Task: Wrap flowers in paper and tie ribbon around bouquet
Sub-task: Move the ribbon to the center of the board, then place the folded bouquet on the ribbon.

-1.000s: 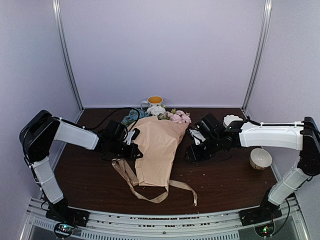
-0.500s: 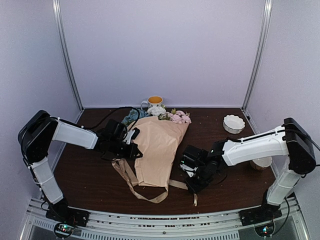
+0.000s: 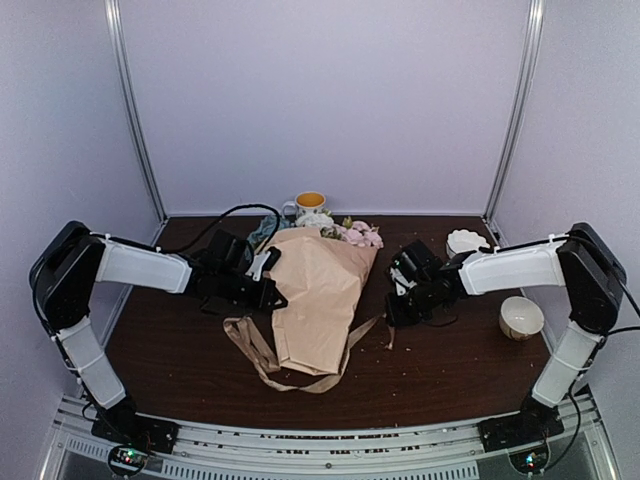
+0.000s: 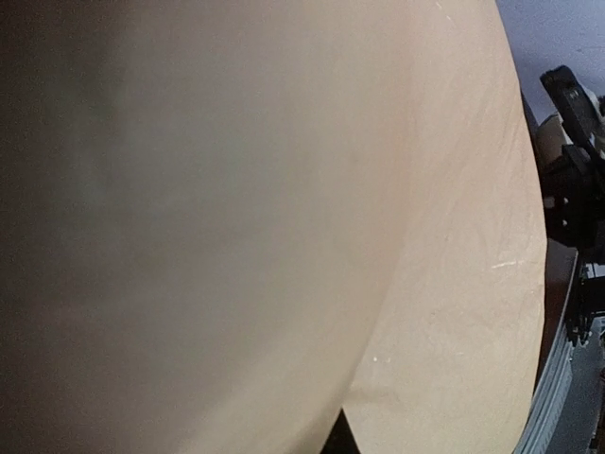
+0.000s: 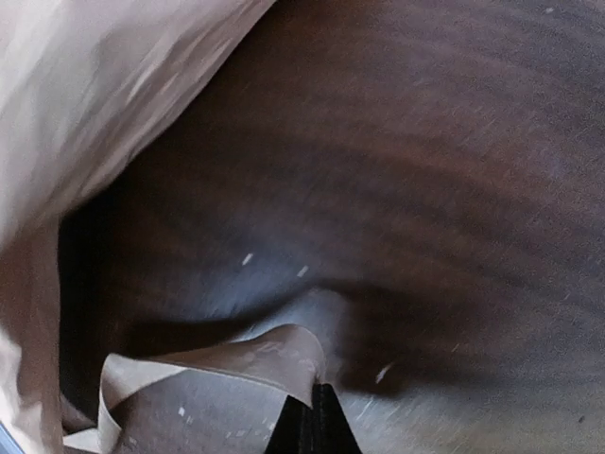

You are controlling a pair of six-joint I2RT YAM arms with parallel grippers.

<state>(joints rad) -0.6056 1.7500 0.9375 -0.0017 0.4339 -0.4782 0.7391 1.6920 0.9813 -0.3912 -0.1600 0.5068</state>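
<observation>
Bouquet [image 3: 318,300] lying flat: peach-tan paper [image 3: 310,280] cone, narrow end near; pink, white, blue flowers [image 3: 350,234] at far mouth; ribbon [image 3: 258,352] looped beneath, right end lifted.

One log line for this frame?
left tool: shut, at bouquet left edge | right tool: shut on ribbon end, right of bouquet | ribbon: loose, no knot seen

On my feed I see a dark brown wooden table [image 3: 440,370] sprinkled with small pale flecks [image 3: 415,350], and at its far edge a white mug with an orange-yellow inside [image 3: 309,203]. Toward the right sit a white scalloped dish [image 3: 463,241] and, nearer me, a cream round bowl [image 3: 521,317], well apart. A black cable [image 3: 225,217] loops over the far left, and a ridged metal rail [image 3: 320,450] runs along the near edge.
</observation>
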